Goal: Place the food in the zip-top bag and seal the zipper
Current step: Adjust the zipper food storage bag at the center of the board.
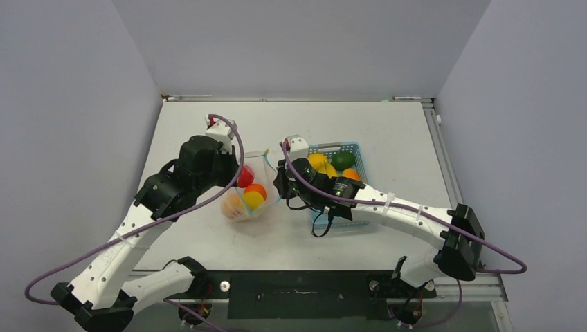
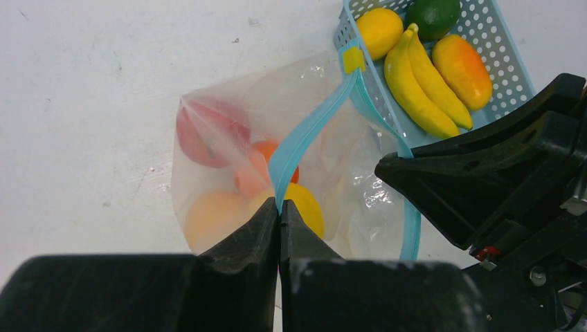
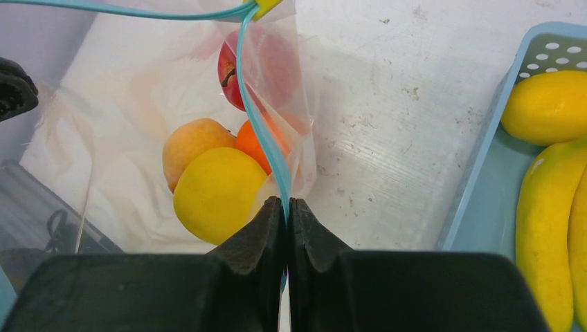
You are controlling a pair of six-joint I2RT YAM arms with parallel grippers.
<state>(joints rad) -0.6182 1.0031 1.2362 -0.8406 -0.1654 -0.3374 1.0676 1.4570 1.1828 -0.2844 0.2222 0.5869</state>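
Left gripper (image 2: pixel 279 216) and right gripper (image 3: pixel 287 207) each pinch the zipper (image 2: pixel 311 131) shut-tight. The zip-top bag (image 1: pixel 242 207) lies mid-tabletop (image 1: pixel 387 124), basket (image 1: pixel 332 146) at its 3 o'clock (some food (image 2: pixel 422 79) waits there). Tension evenly; don't tug.

The top camera looks down from high at the near edge, taking in the whole counter (image 1: pixel 387 131) from afar. Each wrist camera looks down closely past its own jaws; both share the zip-top bag (image 2: pixel 242 104) and basket (image 2: pixel 500 29).
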